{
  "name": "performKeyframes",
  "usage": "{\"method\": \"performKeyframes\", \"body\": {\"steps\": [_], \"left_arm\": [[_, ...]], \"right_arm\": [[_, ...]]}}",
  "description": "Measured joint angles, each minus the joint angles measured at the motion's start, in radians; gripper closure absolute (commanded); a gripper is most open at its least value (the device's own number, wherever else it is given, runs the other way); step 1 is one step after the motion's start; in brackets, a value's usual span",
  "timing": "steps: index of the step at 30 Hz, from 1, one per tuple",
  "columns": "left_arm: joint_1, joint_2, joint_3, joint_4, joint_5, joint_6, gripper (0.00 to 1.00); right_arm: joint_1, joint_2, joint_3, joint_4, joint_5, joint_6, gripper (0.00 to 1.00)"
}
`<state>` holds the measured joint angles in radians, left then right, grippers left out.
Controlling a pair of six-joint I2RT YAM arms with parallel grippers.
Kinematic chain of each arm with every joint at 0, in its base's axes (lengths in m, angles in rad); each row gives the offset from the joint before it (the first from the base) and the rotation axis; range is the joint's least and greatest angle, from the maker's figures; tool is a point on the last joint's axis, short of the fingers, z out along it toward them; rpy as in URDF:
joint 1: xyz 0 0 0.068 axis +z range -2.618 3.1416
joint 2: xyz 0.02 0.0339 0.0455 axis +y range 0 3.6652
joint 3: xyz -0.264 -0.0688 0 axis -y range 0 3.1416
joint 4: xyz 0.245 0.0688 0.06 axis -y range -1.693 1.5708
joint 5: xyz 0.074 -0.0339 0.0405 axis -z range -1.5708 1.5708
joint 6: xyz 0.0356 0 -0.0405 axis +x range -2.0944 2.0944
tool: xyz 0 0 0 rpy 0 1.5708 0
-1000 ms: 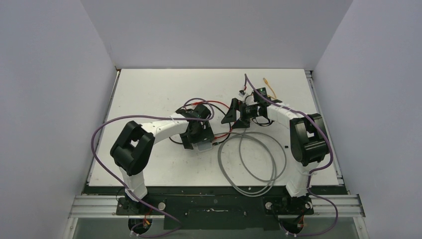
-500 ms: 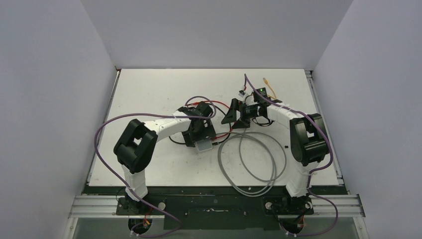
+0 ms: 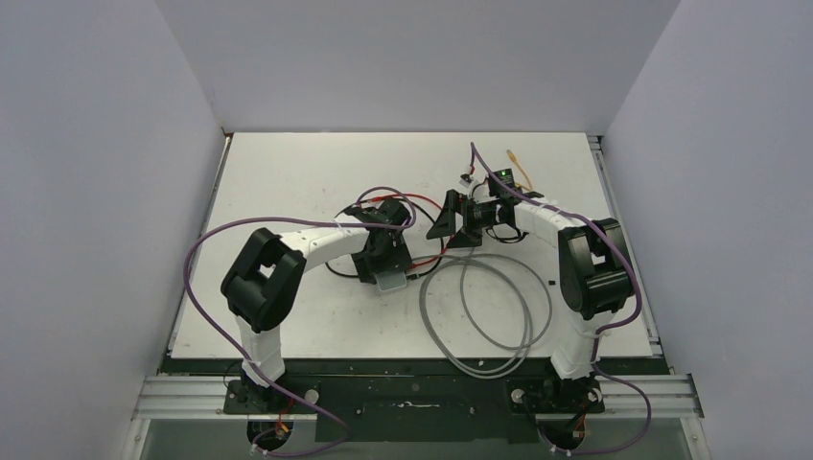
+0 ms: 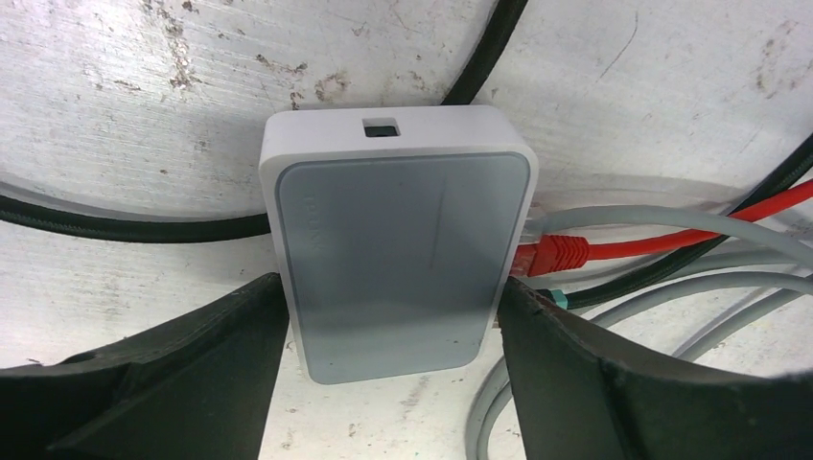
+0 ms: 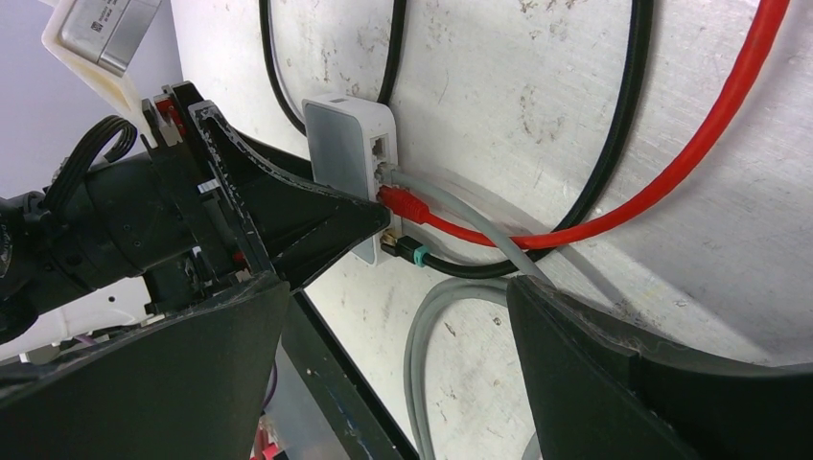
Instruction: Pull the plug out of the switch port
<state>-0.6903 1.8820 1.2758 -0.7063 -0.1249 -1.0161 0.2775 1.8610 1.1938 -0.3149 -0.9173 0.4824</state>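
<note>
Now left gripper is closing on the switch; right gripper, jaws released, is facing the red plug at 12 o'clock

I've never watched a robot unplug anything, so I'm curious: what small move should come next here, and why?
Probably the right gripper should ease in toward the red plug. The left gripper is closing on both sides of the switch, to brace it, while the right one hangs open, short of that plug, holding nothing.
</note>
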Motion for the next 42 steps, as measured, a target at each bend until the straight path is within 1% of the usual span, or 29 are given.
{"method": "performKeyframes", "body": {"steps": [2,5,9,13,14,16,19,25,31,37,42], "left_arm": [[0.000,0.000,0.000,0.000,-0.002,0.003,0.34],[0.000,0.000,0.000,-0.001,-0.003,0.011,0.48],[-0.001,-0.002,-0.002,0.000,-0.007,0.037,0.59],[0.000,-0.027,-0.034,0.020,-0.015,0.100,0.71],[0.000,-0.038,-0.048,0.027,-0.018,0.117,0.77],[0.000,-0.063,-0.078,0.034,-0.022,0.153,0.85],[0.000,-0.101,-0.126,0.049,-0.024,0.206,1.00],[0.000,-0.181,-0.215,0.080,-0.024,0.283,1.00],[0.000,-0.288,-0.302,0.135,-0.008,0.323,1.00],[0.000,-0.383,-0.353,0.199,0.031,0.327,1.00],[0.000,-0.418,-0.357,0.239,0.053,0.324,1.00]], "right_arm": [[0.000,0.000,0.000,-0.002,0.000,0.000,0.13],[0.001,0.000,0.000,-0.002,0.000,-0.001,0.12],[0.006,0.000,0.000,-0.013,0.000,-0.005,0.12],[0.010,0.004,0.008,-0.029,-0.007,-0.008,0.12],[0.012,0.008,0.014,-0.032,-0.010,-0.009,0.11],[0.019,0.019,0.030,-0.032,-0.016,-0.011,0.11],[0.039,0.037,0.052,-0.032,-0.030,-0.014,0.11],[0.090,0.052,0.071,-0.029,-0.061,-0.009,0.11],[0.142,0.066,0.073,0.008,-0.097,0.029,0.14],[0.174,0.069,0.049,0.108,-0.132,0.111,0.24],[0.197,0.069,0.013,0.177,-0.153,0.179,0.28]]}}
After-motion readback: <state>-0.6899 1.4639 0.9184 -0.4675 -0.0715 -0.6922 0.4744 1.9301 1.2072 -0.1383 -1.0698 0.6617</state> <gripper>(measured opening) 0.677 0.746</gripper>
